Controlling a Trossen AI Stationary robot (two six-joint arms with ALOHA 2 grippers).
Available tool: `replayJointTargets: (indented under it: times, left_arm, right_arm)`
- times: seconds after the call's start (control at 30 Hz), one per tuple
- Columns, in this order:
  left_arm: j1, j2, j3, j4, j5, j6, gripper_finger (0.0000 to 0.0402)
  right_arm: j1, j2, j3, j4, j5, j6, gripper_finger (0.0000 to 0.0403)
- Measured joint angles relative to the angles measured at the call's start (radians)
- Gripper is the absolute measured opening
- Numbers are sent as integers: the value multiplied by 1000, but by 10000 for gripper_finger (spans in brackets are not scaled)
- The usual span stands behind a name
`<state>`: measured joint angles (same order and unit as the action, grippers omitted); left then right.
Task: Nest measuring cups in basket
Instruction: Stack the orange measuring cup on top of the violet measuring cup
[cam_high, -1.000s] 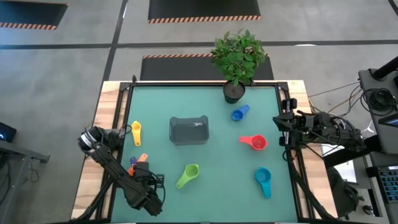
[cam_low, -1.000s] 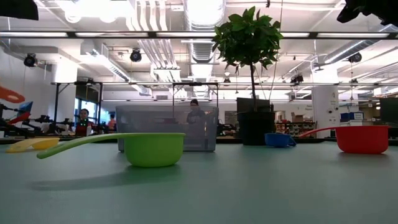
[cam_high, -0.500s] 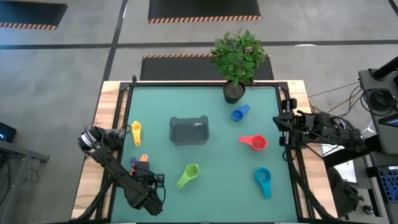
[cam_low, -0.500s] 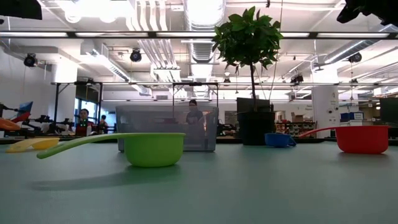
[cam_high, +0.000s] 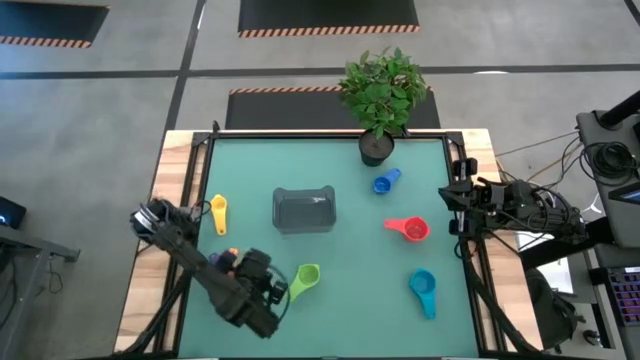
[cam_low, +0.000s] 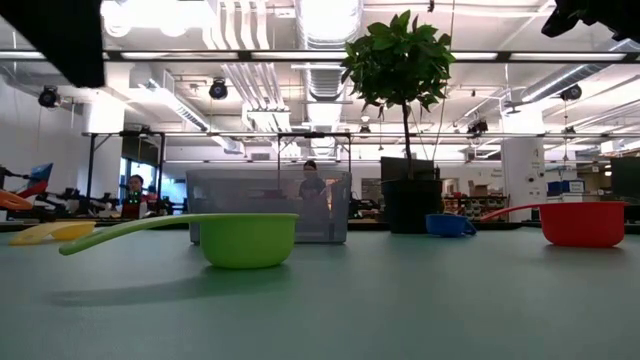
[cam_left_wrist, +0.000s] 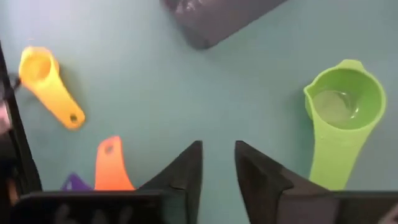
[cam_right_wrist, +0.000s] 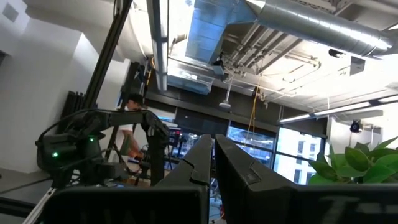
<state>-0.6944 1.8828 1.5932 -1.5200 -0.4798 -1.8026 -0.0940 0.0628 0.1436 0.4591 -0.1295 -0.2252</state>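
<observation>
The dark grey basket (cam_high: 304, 209) stands mid-table. Cups lie loose on the mat: yellow (cam_high: 219, 210), green (cam_high: 302, 280), blue (cam_high: 385, 182), red (cam_high: 410, 229) and teal (cam_high: 423, 290). The orange (cam_left_wrist: 109, 165) and purple (cam_left_wrist: 74, 182) cups lie together near the left edge, partly hidden by my arm. My left gripper (cam_left_wrist: 219, 149) hangs open above bare mat between the orange cup and the green cup (cam_left_wrist: 342, 106), pointing steeply down, with nothing between its fingers. My right gripper (cam_right_wrist: 213, 146) is shut and parked at the table's right edge (cam_high: 452, 195), pointing up into the room.
A potted plant in a black pot (cam_high: 376, 148) stands at the far edge, behind the blue cup. A raised frame (cam_high: 300, 133) runs round the mat. The green cup lies between the basket and the near edge. People show in the room beyond the table.
My left gripper has gone up and toward the table's right edge, away from the orange and purple cups and toward the green cup, rolling as it went. In the low view the orange cup at the left has sunk lower. The other cups and the basket have kept still.
</observation>
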Motion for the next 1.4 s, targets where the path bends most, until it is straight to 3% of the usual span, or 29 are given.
replayJointTargets:
  times: [0.13, 0.43, 0.57, 0.7, 0.8, 1.0, 1.4]
  left_arm:
    - [66, 0, -12, 2, 41, 193, 10]
    - [102, -27, -101, 61, 94, 379, 1]
    - [107, -104, -228, 205, 157, 425, 0]
    - [128, -231, -405, 458, 268, 474, 0]
    - [151, -320, -535, 592, 309, 465, 0]
    - [206, -417, -694, 604, 299, 331, 0]
    - [204, -429, -737, 590, 370, 298, 0]
  right_arm:
    - [0, 0, 0, 0, 0, -2, 9]
    - [0, 0, 0, -6, 0, -2, 9]
    - [0, 0, 0, -6, 0, -2, 9]
    - [0, 0, 0, -7, 0, -11, 9]
    - [0, 0, 0, -7, 0, -13, 9]
    - [0, 0, 0, -14, 1, -15, 9]
    - [0, 0, 0, -53, 1, -21, 9]
